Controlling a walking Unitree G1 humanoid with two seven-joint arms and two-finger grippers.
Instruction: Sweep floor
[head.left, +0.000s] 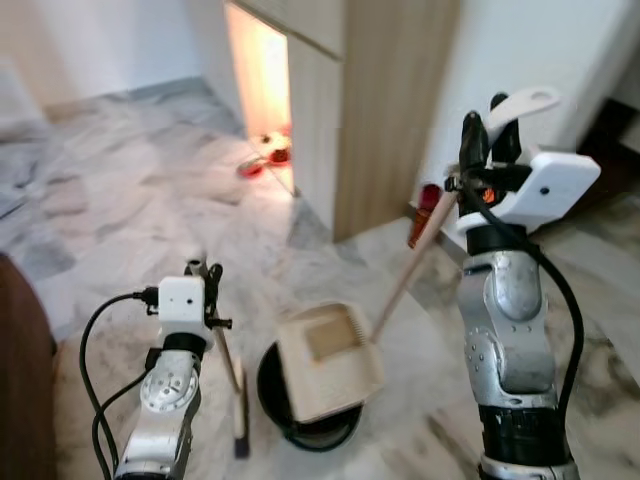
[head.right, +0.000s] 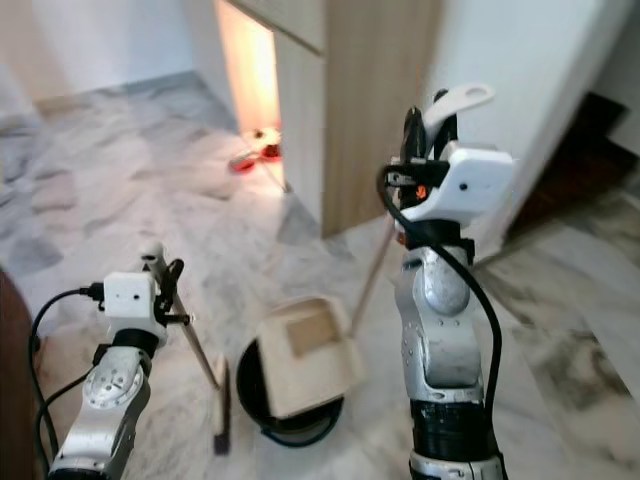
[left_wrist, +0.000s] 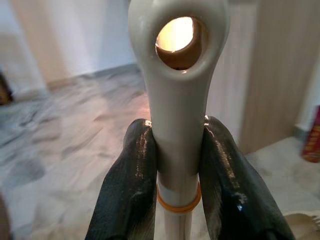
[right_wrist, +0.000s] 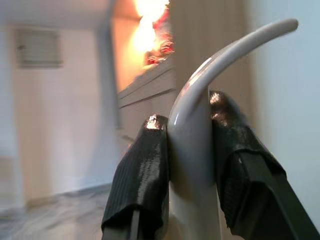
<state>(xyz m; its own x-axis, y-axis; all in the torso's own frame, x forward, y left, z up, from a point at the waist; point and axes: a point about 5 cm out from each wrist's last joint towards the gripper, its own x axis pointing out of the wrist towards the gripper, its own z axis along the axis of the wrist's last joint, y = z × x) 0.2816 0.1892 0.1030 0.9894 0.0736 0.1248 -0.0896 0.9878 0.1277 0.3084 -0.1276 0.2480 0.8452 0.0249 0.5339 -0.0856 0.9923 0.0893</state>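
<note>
My left gripper (head.left: 203, 270) is low on the left, shut on the pale top end of a short broom handle (left_wrist: 179, 90). The broom stick (head.left: 230, 365) slants down to its brush head (head.left: 240, 425) on the marble floor. My right gripper (head.left: 490, 130) is raised high on the right, shut on the white curved grip (right_wrist: 200, 95) of a long-handled dustpan. Its wooden stick (head.left: 410, 270) runs down to the beige pan (head.left: 330, 360), which hangs tilted over a round black bin (head.left: 300, 420). Small red objects lie far off by the lit gap.
A tall wooden cabinet panel (head.left: 380, 110) stands behind the dustpan, with a red container (head.left: 425, 210) at its foot by the white wall. Dark brown furniture (head.left: 20, 380) borders the near left. Open marble floor (head.left: 120, 200) spreads to the left and back.
</note>
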